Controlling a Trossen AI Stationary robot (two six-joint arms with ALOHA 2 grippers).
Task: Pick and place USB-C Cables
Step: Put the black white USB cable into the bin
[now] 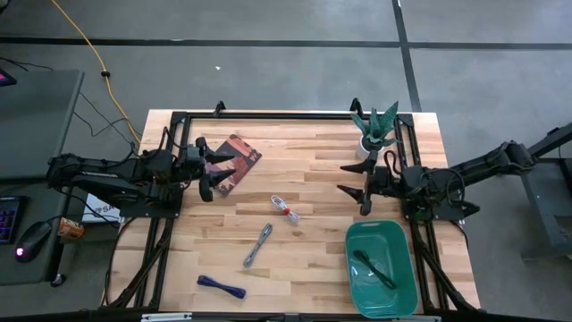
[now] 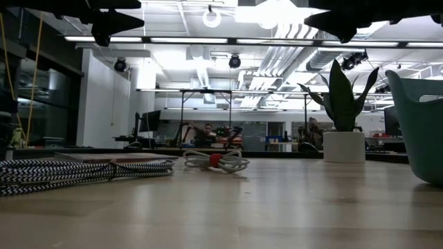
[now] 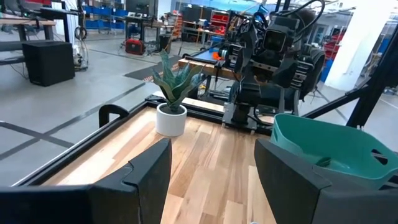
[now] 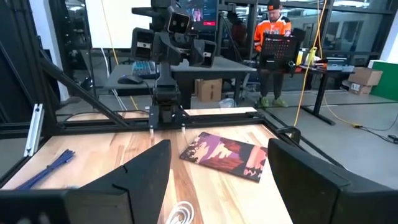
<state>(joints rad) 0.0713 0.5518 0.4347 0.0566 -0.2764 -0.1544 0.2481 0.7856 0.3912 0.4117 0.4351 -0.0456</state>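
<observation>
From above, the left gripper (image 1: 213, 175) hangs with fingers apart over the booklet (image 1: 234, 161), and the right gripper (image 1: 355, 178) is spread beside the plant (image 1: 375, 131). The white-and-red cable (image 1: 285, 209), grey cable (image 1: 258, 245) and blue cable (image 1: 221, 286) lie on the table (image 1: 313, 143); the green cable (image 1: 375, 266) lies in the tub (image 1: 356, 273).

At table level, the white-and-red cable (image 2: 216, 160) sits mid-table, beyond the grey cable (image 2: 83, 172).

The right wrist view shows the booklet (image 4: 228, 155) and blue cable (image 4: 50, 167).

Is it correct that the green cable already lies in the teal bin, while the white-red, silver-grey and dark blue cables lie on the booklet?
Not quite. The green cable is in the teal bin, but the high view shows the other three on the bare table, not on the booklet: white-red cable, silver-grey cable, dark blue cable.
</observation>
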